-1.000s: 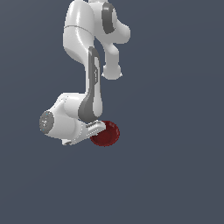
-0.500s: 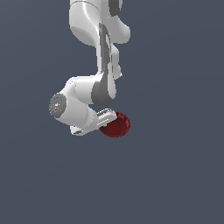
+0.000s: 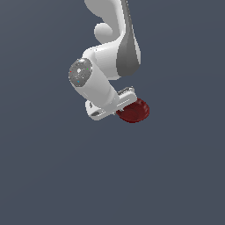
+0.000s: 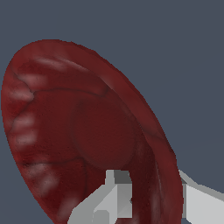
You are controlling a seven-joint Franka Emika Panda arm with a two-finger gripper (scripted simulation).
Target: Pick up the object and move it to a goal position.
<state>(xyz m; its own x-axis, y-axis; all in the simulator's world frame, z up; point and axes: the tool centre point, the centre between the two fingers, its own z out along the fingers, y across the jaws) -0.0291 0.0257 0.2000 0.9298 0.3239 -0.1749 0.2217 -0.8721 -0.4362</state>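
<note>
The dark red shallow bowl [image 3: 133, 110] hangs at the end of my arm, near the middle of the exterior view. My gripper [image 3: 124, 104] is shut on its rim, one finger on each side of the wall. In the wrist view the bowl [image 4: 83, 131] fills most of the picture, tilted, with its inside facing the camera. One finger [image 4: 111, 197] lies inside the bowl and the other finger [image 4: 197, 199] is outside the rim. My gripper [image 4: 153, 199] pinches the rim between them.
The white arm [image 3: 112, 52] comes down from the top of the exterior view. Around it there is only a flat grey-blue background, with no other object or marker in view.
The arm has swung the bowl toward the exterior view's right and upward. The wrist has turned, so the bowl now shows more of its flat face. The grip has stayed shut.
</note>
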